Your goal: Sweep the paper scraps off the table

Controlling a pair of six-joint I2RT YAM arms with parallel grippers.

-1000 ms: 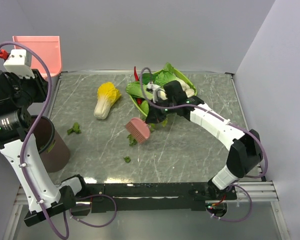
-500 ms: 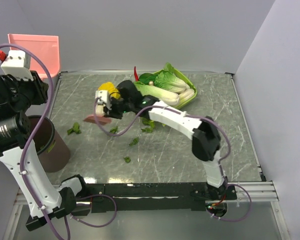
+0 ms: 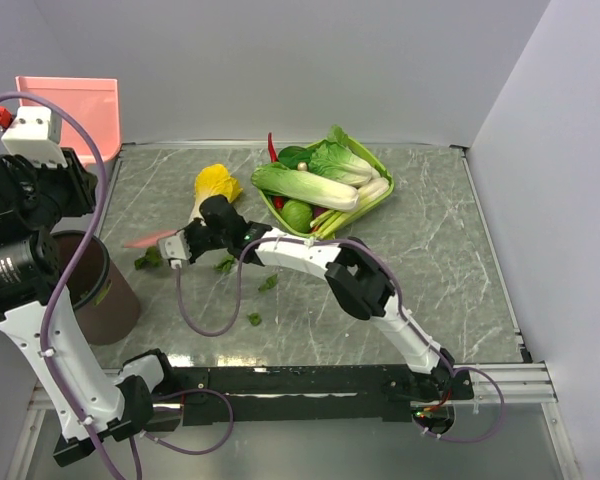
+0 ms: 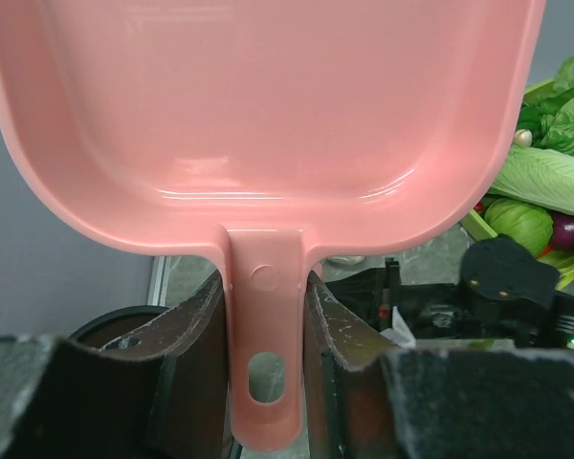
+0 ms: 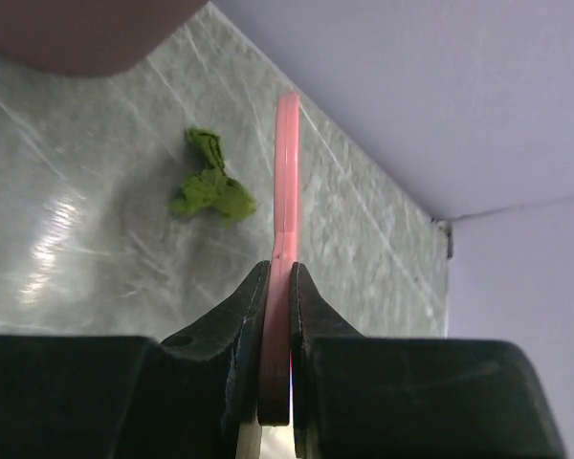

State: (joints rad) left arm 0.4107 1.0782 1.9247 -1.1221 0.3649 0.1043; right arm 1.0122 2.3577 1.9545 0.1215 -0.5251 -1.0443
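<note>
Several dark-green paper scraps lie on the grey marble table [image 3: 420,250]: one by the bin [image 3: 148,258], one further right [image 3: 225,263], one mid-table [image 3: 268,283], one nearer the front [image 3: 254,319]. My right gripper [image 3: 185,243] reaches far left and is shut on a pink brush [image 3: 145,240], seen edge-on. In the right wrist view the gripper [image 5: 277,287] clamps the brush [image 5: 285,172], with a scrap [image 5: 209,186] just left of it. My left gripper [image 4: 265,296] is shut on the handle of the pink dustpan [image 4: 268,115], held high at the back left [image 3: 75,105].
A round dark brown bin [image 3: 95,285] stands at the table's left edge, below the dustpan. A yellow-and-white cabbage [image 3: 212,187] lies behind the right gripper. A green tray [image 3: 380,200] of large greens sits at the back centre. Grey walls close in the back and right.
My right arm has swung left across the table with the brush, from beside the green tray to near the bin. One scrap has shifted left. The dustpan stayed raised.
</note>
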